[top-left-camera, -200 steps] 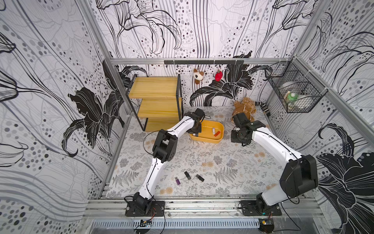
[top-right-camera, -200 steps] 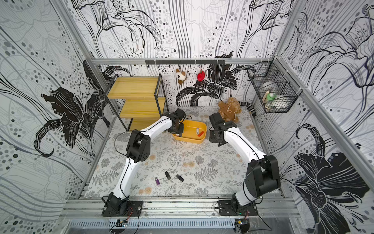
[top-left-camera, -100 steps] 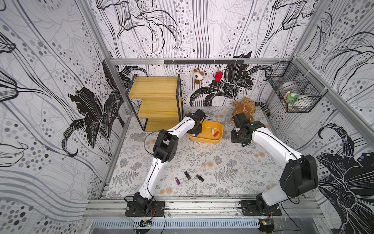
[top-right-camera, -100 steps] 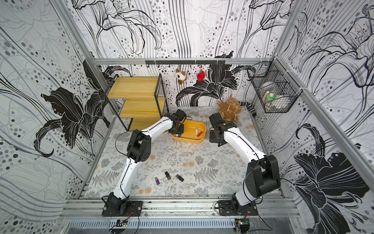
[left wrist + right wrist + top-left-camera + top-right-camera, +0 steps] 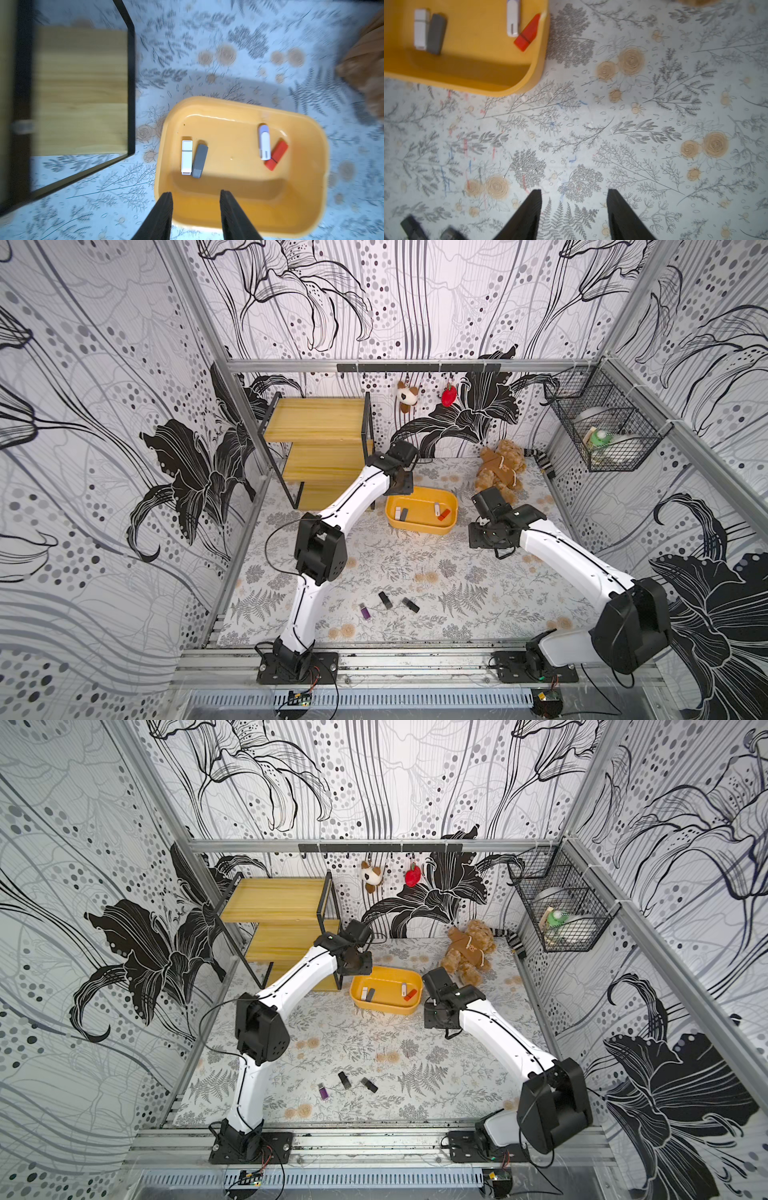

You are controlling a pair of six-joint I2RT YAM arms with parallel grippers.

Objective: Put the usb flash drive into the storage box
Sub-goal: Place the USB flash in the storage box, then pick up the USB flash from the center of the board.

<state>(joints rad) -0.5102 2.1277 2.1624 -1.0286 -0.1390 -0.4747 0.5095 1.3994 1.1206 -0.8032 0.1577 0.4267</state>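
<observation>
The yellow storage box (image 5: 419, 529) (image 5: 384, 1009) sits on the flowered mat at the back middle. Several usb flash drives lie in it: a white one (image 5: 186, 156) beside a grey one (image 5: 199, 161), and a white-lilac one (image 5: 264, 142) touching a red one (image 5: 276, 154). My left gripper (image 5: 195, 193) (image 5: 402, 485) hangs open and empty over the box's left end. My right gripper (image 5: 574, 192) (image 5: 484, 536) is open and empty over bare mat just right of the box (image 5: 467, 76). Three more drives lie near the front: purple (image 5: 365, 611), black (image 5: 385, 600), black (image 5: 410, 604).
A wooden shelf rack (image 5: 320, 448) stands close to the left of the box, right by my left wrist. A teddy bear (image 5: 500, 466) sits behind my right wrist. A black wire basket (image 5: 602, 435) hangs on the right wall. Two small toys (image 5: 405, 396) hang on the back rail.
My left gripper has gone from shut to open over the box's left end. The right gripper's jaws have widened a little. My left arm has risen; the right has hardly moved.
</observation>
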